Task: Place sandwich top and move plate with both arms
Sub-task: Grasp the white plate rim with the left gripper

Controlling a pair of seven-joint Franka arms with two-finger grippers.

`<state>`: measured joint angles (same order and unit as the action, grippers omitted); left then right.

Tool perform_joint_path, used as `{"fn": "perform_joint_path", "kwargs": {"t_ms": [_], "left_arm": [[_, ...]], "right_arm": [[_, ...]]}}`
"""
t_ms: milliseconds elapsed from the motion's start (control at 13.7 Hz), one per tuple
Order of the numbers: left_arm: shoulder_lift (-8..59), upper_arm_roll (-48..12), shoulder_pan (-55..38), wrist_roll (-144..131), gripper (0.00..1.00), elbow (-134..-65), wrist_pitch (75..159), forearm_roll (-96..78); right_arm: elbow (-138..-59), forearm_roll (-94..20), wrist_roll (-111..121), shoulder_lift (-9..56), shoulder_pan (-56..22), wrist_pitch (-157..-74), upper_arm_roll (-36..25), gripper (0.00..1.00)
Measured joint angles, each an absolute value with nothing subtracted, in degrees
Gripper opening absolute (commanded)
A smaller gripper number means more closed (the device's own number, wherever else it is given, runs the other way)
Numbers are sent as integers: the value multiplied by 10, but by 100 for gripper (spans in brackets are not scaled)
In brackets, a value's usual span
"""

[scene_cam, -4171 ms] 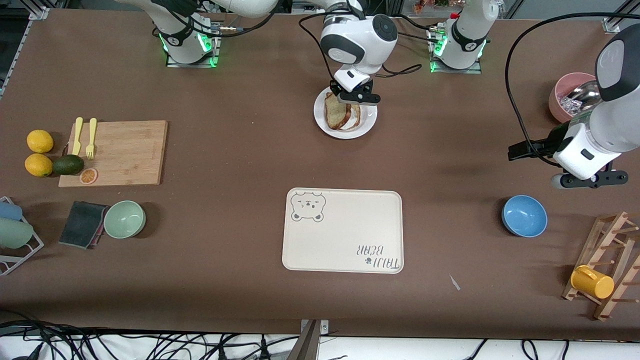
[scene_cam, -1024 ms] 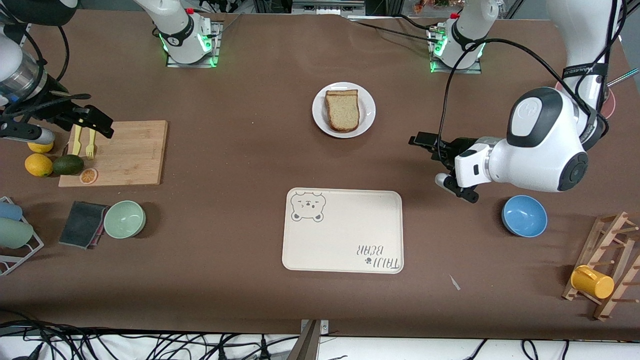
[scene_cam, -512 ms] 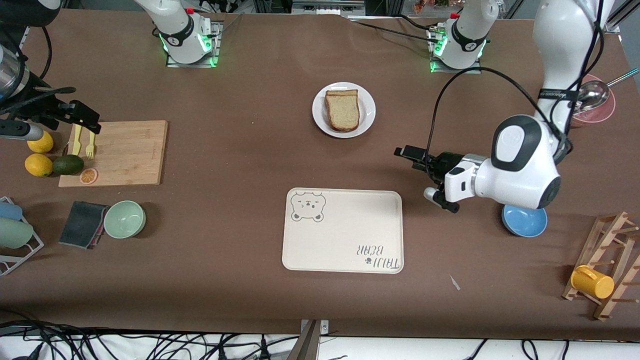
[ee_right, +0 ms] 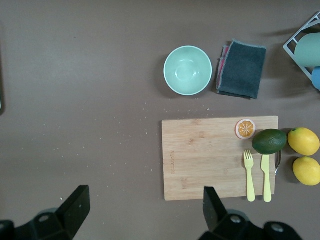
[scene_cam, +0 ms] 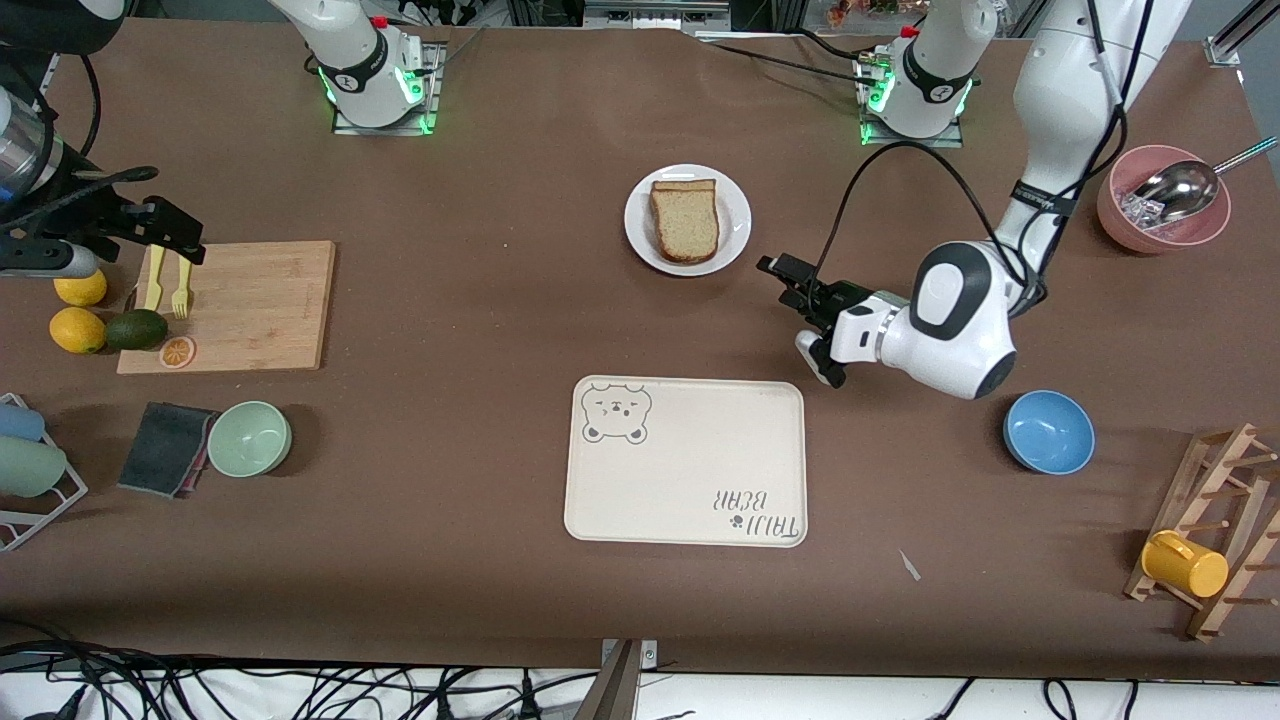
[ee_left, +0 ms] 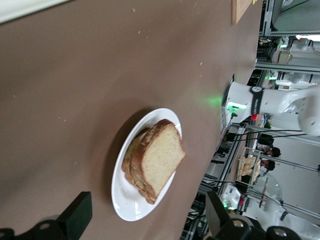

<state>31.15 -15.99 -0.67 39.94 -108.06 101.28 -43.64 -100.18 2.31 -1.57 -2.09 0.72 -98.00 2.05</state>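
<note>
The sandwich top [scene_cam: 685,222], a plain light-brown slice, lies on a stack of bread on the small round white plate [scene_cam: 735,226] midway between the two arm bases. In the left wrist view the sandwich top [ee_left: 159,161] caps the stack on the plate [ee_left: 126,202]. My left gripper [scene_cam: 818,357] hovers low over bare table beside the plate, toward the left arm's end, pointing at it. The left gripper [ee_left: 148,214] is open and holds nothing. My right gripper [scene_cam: 45,262] waits open and empty over the lemons and cutting board; the right wrist view shows the right gripper [ee_right: 145,215] above the cutting board.
The cream bear tray [scene_cam: 685,462] lies nearer the camera than the plate. A blue bowl [scene_cam: 1048,431], pink bowl with scoop [scene_cam: 1160,200] and wooden rack with yellow cup [scene_cam: 1185,562] sit at the left arm's end. The cutting board [scene_cam: 250,305], green bowl [scene_cam: 249,438] and dark cloth [scene_cam: 165,447] are at the right arm's end.
The left arm has swung from above the blue bowl toward the plate, its gripper still open. The right arm, which was at the plate four seconds ago, now stays over the cutting board's end.
</note>
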Motion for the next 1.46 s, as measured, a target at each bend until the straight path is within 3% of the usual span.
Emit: {"fn": "perform_joint_path", "kwargs": {"t_ms": [293, 512, 659, 878, 1463], "left_arm": [[304, -198, -7, 477, 99, -1193, 1134, -502], [290, -206, -8, 491, 98, -1234, 1169, -506], [285, -205, -6, 497, 96, -1245, 1171, -506], [282, -204, -5, 501, 82, -1250, 1172, -506], [282, -204, -5, 522, 81, -1251, 1172, -506]], "right_arm": [[-1008, 23, -11, -19, 5, -979, 32, 100], [-1008, 23, -11, -19, 4, -976, 41, 100], [-1008, 23, -12, -19, 5, -975, 39, 100], [-1008, 21, -13, -19, 5, -973, 37, 100], [-1009, -1, -20, -19, 5, -971, 26, 100]]}}
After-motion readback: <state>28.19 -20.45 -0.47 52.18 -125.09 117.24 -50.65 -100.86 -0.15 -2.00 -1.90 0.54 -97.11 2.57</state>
